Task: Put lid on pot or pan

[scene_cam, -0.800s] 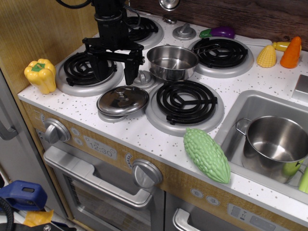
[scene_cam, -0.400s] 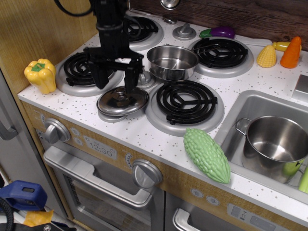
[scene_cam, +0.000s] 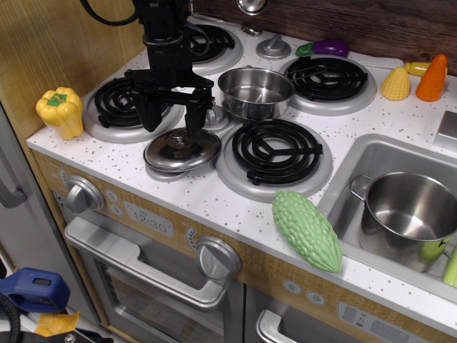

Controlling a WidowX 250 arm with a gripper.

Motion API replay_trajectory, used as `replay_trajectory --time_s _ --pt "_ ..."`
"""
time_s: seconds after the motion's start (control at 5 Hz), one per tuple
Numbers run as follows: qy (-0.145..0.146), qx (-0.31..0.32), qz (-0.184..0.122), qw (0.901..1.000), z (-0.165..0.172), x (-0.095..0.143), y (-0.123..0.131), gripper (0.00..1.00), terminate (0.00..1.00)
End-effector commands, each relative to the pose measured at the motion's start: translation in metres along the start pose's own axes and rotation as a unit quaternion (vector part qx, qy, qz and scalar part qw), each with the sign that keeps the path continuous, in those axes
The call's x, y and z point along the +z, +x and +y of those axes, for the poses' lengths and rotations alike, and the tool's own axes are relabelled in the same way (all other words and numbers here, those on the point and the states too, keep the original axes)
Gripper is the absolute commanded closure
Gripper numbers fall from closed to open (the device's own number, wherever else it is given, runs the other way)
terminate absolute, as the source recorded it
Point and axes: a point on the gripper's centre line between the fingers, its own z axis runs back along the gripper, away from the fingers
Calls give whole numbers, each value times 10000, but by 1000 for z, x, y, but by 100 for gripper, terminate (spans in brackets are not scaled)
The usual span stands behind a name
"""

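Observation:
The round shiny steel lid (scene_cam: 181, 148) with a small central knob lies on the counter between the front burners, near the front edge. The small shallow steel pot (scene_cam: 255, 91) stands in the middle of the stove, to the lid's upper right. My black gripper (scene_cam: 172, 121) hangs just above the lid's far edge, its two fingers spread wide and holding nothing. The right finger reaches down close to the lid's top; I cannot tell whether it touches.
Four black coil burners surround the pot. A yellow pepper (scene_cam: 61, 111) sits at the left edge and a green bitter gourd (scene_cam: 307, 229) at the front. A larger handled pot (scene_cam: 405, 220) is in the sink. Corn (scene_cam: 395, 83), carrot (scene_cam: 433, 77) and eggplant (scene_cam: 324, 48) lie at the back.
The gripper has come down only slightly over the lid, staying open. The lid and pot have not moved.

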Motion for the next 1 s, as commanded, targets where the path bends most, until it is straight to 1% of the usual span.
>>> replay_trajectory --time_s 0.0,0.4,0.6,0.8 --pt "4 -33 -223 9997 -3 8 4 100 0" --pt "-64 -38 -235 9997 -3 2 5 100 0" --pt "-47 -33 -261 9996 -5 0 5 100 0" --pt "131 -70 -233 9996 -5 13 7 100 0"
